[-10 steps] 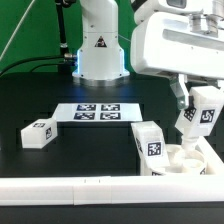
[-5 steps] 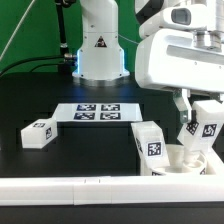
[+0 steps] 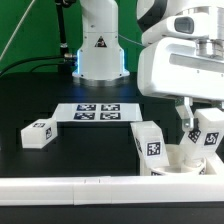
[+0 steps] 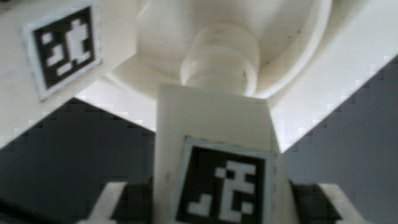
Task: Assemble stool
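My gripper [image 3: 200, 135] is shut on a white tagged leg block [image 3: 207, 133] and holds it tilted over the round rimmed seat disc [image 3: 186, 164] at the exterior view's right, by the front rail. In the wrist view the held leg block [image 4: 222, 150] fills the middle between my fingertips [image 4: 118, 200], its end reaching down into the seat disc [image 4: 294, 55]. A second leg block [image 3: 150, 146] stands against the seat's left side and also shows in the wrist view [image 4: 71, 50]. A third leg block [image 3: 37, 133] lies apart at the exterior view's left.
The marker board [image 3: 98, 113] lies flat at the middle of the black table. The robot base [image 3: 98, 45] stands behind it. A long white border rail [image 3: 90, 187] runs along the front edge, close under the seat.
My gripper has moved to the exterior view's right and down with the leg block, bringing it lower over the seat disc. The other parts have not moved.
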`<act>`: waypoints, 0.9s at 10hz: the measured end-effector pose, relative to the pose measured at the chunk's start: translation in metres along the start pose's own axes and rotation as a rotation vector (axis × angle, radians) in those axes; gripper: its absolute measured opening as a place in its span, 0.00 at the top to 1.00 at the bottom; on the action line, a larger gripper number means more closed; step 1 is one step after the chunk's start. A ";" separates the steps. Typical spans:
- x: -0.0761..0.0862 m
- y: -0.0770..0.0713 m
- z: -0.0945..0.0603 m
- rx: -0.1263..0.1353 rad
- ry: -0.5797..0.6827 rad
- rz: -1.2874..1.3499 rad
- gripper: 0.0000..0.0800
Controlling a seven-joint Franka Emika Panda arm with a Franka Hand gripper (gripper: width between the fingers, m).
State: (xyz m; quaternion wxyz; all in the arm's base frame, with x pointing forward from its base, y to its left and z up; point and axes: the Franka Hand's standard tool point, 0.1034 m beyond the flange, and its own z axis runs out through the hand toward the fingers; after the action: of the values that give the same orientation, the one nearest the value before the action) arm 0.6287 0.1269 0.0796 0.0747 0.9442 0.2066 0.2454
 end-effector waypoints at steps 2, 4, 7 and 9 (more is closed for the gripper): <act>-0.002 0.000 0.001 0.000 -0.003 -0.001 0.59; -0.006 -0.004 0.008 -0.003 0.012 -0.010 0.59; -0.006 -0.004 0.009 -0.007 0.040 -0.011 0.59; -0.006 -0.003 0.009 -0.008 0.041 0.000 0.59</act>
State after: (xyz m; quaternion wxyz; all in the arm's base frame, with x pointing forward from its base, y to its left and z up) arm 0.6274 0.1273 0.0687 0.0742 0.9387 0.2071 0.2656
